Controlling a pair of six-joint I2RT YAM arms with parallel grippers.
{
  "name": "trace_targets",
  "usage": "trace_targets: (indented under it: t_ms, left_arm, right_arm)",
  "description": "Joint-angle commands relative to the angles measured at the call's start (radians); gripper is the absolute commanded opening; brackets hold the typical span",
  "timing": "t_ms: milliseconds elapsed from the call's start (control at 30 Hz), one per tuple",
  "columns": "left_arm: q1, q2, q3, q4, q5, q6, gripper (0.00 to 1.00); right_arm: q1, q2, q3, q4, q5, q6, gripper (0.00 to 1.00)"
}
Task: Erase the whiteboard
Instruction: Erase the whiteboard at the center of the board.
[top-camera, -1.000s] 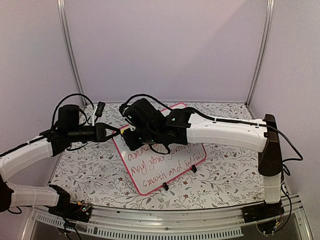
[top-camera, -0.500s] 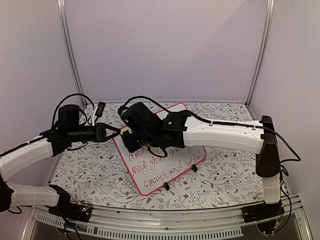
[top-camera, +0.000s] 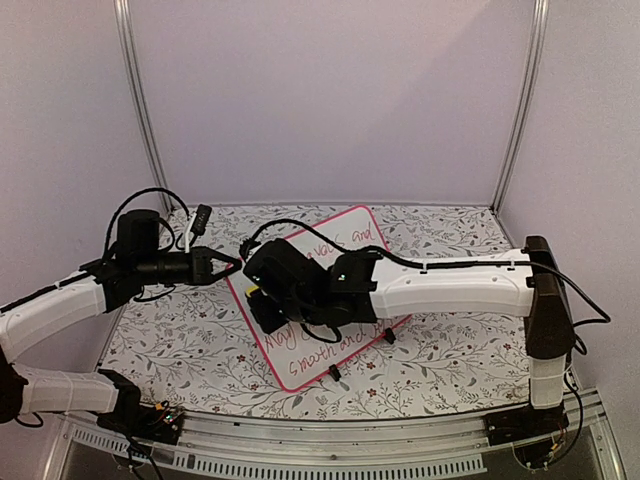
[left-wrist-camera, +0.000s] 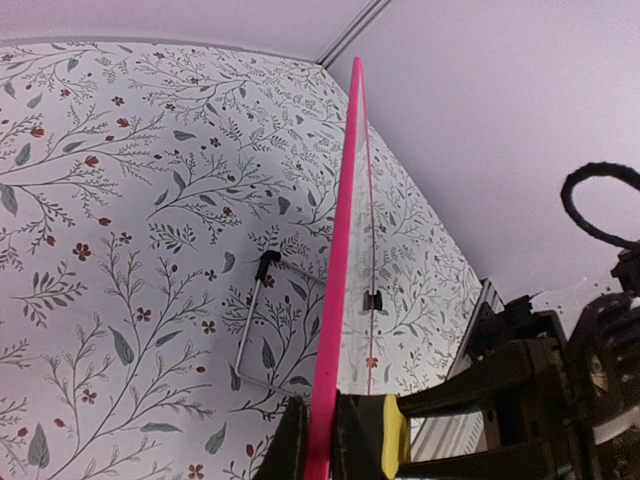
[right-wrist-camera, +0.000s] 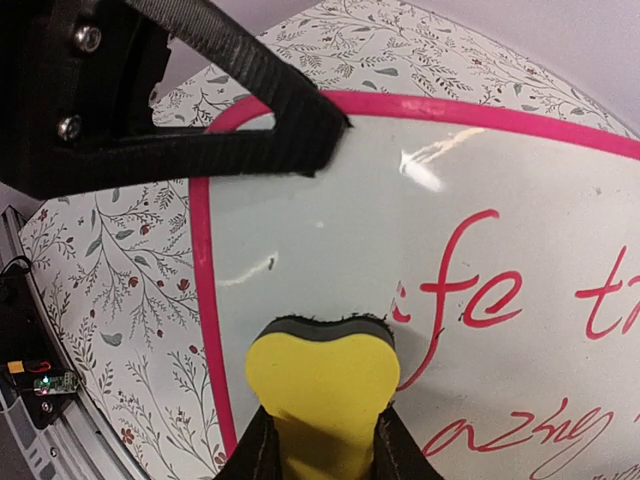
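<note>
Pink-framed whiteboard (right-wrist-camera: 330, 200), yellow eraser (right-wrist-camera: 318, 385), floral table cover (top-camera: 180, 340)

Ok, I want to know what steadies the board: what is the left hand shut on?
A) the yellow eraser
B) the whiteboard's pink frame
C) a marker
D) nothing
B: the left hand pinches the whiteboard by its pink frame, while the right hand holds the yellow eraser.

The whiteboard (top-camera: 345, 245) sits askew on the flowered table (top-camera: 170, 340), with red writing across it. The left gripper (top-camera: 233, 262) pinches the board's left edge. The right gripper (top-camera: 262, 306), reaching over from the right, presses a yellow eraser (top-camera: 256, 292) against the board's left part.
</note>
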Motion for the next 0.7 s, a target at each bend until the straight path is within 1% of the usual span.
trace_targets:
  t_ms: [0, 133, 267, 667]
  left_arm:
    - [-0.008, -0.003, -0.001, 0.017, -0.022, -0.005, 0.00]
    - [-0.008, -0.003, -0.001, 0.018, -0.024, -0.007, 0.00]
    - [-0.009, 0.000, -0.001, 0.017, -0.023, -0.008, 0.00]
    - [-0.021, 0.001, -0.001, 0.015, -0.036, -0.003, 0.00]
  right_arm:
    - [-0.001, -0.002, -0.086, -0.065, -0.040, 0.045, 0.25]
    - [0.004, -0.016, -0.115, -0.062, -0.043, 0.058, 0.25]
    - [0.004, -0.024, -0.100, -0.037, -0.029, 0.055, 0.25]
    - [-0.041, 0.075, 0.136, -0.036, -0.021, -0.030, 0.25]
